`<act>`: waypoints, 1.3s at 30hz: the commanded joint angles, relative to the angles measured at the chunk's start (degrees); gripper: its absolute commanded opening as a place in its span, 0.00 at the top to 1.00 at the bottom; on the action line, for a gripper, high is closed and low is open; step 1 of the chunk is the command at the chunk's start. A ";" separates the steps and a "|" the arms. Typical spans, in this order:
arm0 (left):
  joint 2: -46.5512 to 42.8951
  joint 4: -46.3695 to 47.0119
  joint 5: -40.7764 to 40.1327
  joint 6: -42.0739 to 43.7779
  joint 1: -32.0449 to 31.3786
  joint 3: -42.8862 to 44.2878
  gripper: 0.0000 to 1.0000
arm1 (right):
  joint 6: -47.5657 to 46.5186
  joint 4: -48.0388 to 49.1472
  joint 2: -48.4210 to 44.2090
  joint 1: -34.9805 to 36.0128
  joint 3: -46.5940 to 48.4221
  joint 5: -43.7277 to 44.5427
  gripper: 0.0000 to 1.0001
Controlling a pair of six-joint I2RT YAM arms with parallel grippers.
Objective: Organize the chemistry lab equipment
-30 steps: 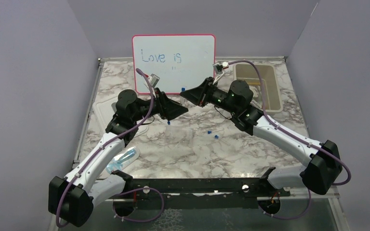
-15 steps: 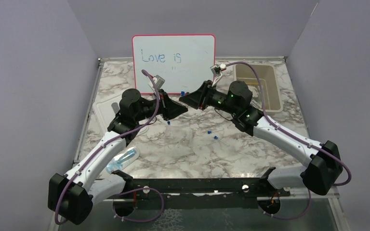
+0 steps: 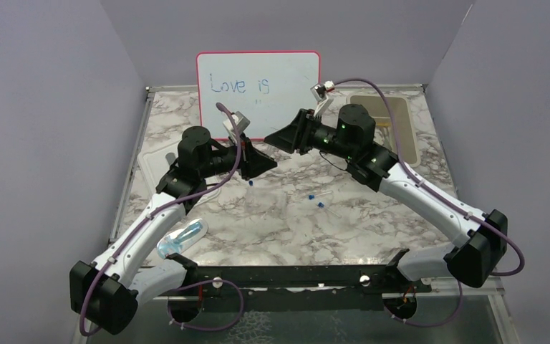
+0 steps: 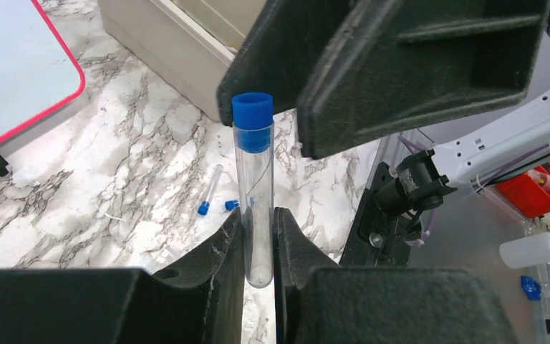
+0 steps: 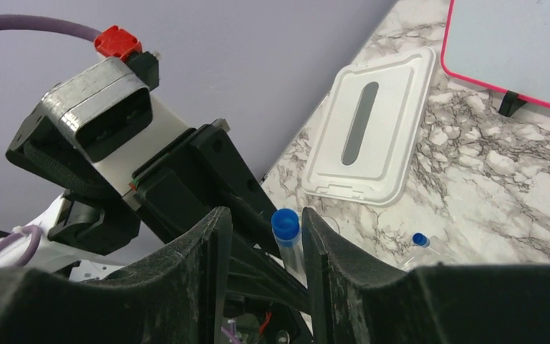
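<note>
Because it is thin and light, the blue-capped clear plastic test tube [image 4: 253, 193] should prove stiff but slick and crushable, best pinched on the bare wall below the cap [image 4: 251, 115]. Its long axis runs six to twelve o'clock in the left wrist view, cap at twelve. It hangs above the marble table [image 3: 279, 222], before the red-framed whiteboard [image 3: 258, 72]. The left gripper [image 4: 258, 223] clamps narrowly on its lower body. The right gripper [image 5: 263, 229], at one o'clock from above, stands parted astride the cap.
</note>
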 commanded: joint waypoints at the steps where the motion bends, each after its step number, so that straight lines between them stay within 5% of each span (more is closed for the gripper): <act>1: 0.12 -3.84 1.39 4.18 -0.41 2.62 1.00 | -1.76 -6.60 2.65 0.35 4.33 1.88 0.57; 15: -0.25 -4.44 0.16 4.89 -0.41 2.37 0.99 | -5.21 -7.64 2.45 0.24 4.13 1.06 0.81; 16: -0.31 -4.58 -0.05 4.83 -0.41 2.38 0.92 | -5.67 -7.49 2.46 0.28 4.01 1.09 0.82; 19: -0.62 -5.64 -2.56 4.85 -0.41 2.84 0.51 | -8.64 -6.30 2.27 0.26 3.22 2.27 0.83; 21: -1.37 -7.57 -7.54 5.42 -0.41 3.55 0.34 | -12.17 -4.12 1.69 0.24 1.56 3.78 0.83; 24: -2.80 -12.13 -19.15 6.66 -0.41 4.90 0.24 | -19.56 0.48 0.55 0.30 -2.90 7.25 0.83; 32: -6.89 -23.28 -57.42 4.15 -0.41 9.53 0.19 | -32.50 10.13 1.08 1.25 -11.62 9.59 0.83; 39: -6.05 -23.24 -70.43 1.20 -0.41 11.49 0.18 | -38.66 20.50 5.12 7.88 -16.56 15.08 0.82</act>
